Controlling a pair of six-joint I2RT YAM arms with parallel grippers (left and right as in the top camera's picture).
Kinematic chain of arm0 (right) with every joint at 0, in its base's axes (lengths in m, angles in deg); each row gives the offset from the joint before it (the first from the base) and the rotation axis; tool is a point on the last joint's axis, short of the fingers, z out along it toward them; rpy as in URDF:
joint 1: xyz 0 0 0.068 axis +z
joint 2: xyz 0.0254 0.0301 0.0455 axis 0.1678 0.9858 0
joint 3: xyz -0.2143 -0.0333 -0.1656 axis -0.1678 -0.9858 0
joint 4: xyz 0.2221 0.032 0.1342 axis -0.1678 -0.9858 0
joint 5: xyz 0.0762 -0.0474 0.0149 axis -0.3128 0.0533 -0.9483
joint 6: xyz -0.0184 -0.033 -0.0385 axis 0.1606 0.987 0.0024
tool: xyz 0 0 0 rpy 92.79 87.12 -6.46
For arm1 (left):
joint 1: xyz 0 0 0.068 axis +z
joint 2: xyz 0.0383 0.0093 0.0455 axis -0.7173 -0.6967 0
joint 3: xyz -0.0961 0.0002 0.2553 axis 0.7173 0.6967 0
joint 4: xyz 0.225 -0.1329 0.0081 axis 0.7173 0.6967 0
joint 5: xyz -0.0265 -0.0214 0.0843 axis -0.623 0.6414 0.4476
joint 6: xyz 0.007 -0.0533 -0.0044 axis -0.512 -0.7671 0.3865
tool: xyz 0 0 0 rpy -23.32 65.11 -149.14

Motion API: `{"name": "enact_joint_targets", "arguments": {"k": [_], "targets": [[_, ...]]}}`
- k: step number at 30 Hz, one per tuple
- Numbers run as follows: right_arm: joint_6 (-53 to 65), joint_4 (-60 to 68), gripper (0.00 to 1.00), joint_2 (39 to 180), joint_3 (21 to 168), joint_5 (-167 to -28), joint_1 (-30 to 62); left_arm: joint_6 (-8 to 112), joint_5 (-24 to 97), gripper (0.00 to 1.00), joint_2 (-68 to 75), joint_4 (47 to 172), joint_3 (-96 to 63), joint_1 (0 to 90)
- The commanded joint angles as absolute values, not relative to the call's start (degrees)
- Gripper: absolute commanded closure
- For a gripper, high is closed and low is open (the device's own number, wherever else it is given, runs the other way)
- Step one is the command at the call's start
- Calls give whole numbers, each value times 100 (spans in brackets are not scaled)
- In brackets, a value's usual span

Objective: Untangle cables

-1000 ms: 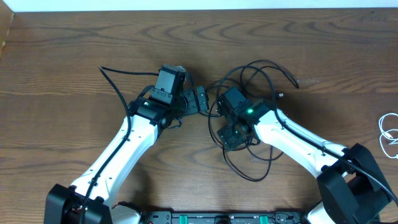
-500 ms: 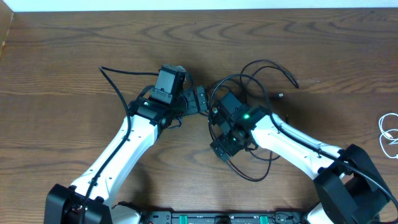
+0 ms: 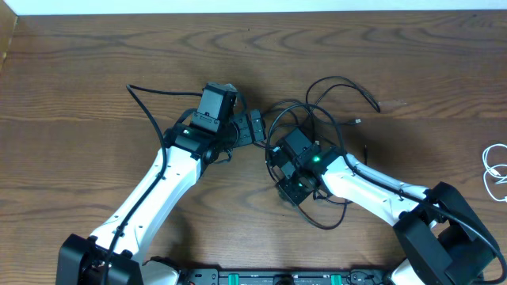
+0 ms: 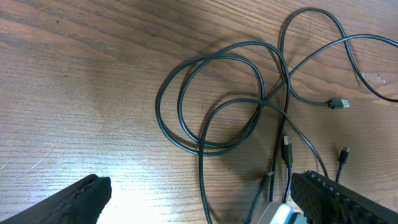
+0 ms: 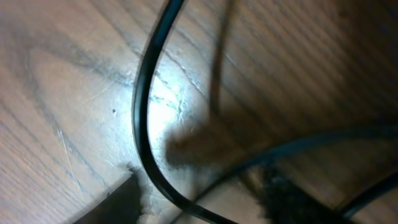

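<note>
A bunch of thin black cables (image 3: 342,77) lies in loose loops on the brown wooden counter (image 3: 79,79), just past the middle and a bit to the right. The loops cross over each other in many spots, and small plug ends stick out on the right side of the bunch. One of them is a little silver plug (image 4: 337,104) seen from the left wrist. A short white cable (image 3: 493,168) lies by itself at the far right edge of the counter, well apart from the black ones. The left pincer (image 3: 253,127) sits just to the left of the black bunch. Its two fingers (image 4: 81,199) are spread wide and nothing is between them but bare wood and a bit of cable lying farther off. The right pincer (image 3: 287,190) is down low at the near side of the bunch, right over the black loops. In its own close-up view, one black cable (image 5: 142,118) runs down between the two dark fingers (image 5: 112,202), very near the wood. The view is blurry, so I cannot tell if the right pincer is squeezing that cable or just sitting around it.
</note>
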State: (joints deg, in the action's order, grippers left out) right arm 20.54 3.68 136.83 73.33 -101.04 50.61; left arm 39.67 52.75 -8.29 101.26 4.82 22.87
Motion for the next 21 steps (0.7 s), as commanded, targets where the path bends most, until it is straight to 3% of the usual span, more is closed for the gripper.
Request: {"name": "enact_joint_targets", "arguments": {"k": [1, 3, 8, 14, 21], "targets": [[1973, 374, 84, 13699, 7278, -10172, 5100, 3976, 5334, 1, -866, 10146, 462, 2305], [1973, 372, 99, 13699, 7300, -10155, 5074, 3976, 5334, 1, -866, 10146, 462, 2305], [1973, -262, 99, 13563, 7851, -10155, 4864, 3976, 5334, 1, -866, 10146, 462, 2305], [2091, -2023, 99, 13038, 9613, -10155, 4508, 3976, 5334, 1, -866, 10146, 462, 2305], [2128, -2401, 99, 12494, 10959, -10152, 4062, 3976, 5334, 1, -866, 10146, 462, 2305]]}}
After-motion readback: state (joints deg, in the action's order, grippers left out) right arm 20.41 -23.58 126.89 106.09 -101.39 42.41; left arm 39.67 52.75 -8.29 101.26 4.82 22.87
